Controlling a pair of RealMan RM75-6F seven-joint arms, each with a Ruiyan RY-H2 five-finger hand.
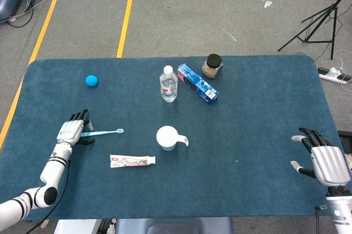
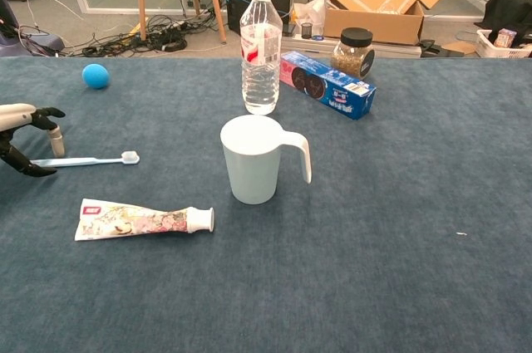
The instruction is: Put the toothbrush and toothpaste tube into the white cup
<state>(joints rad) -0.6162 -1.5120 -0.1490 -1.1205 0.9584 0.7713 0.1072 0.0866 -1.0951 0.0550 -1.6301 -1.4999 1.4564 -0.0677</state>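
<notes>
Head view, item: toothbrush [image 1: 103,132] flat on the table left of the white cup [image 1: 166,137], left hand [image 1: 72,131] over its handle end with fingers spread, nothing gripped yet; recommended handling, pinch the handle firmly before lifting, bristles trailing.

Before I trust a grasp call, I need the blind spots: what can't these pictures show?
- Left robot hand: chest view's left edge cuts it off; head view too small to show contact with toothbrush.
- Right robot hand: absent from chest view.
- Toothpaste tube: label print too small.
</notes>
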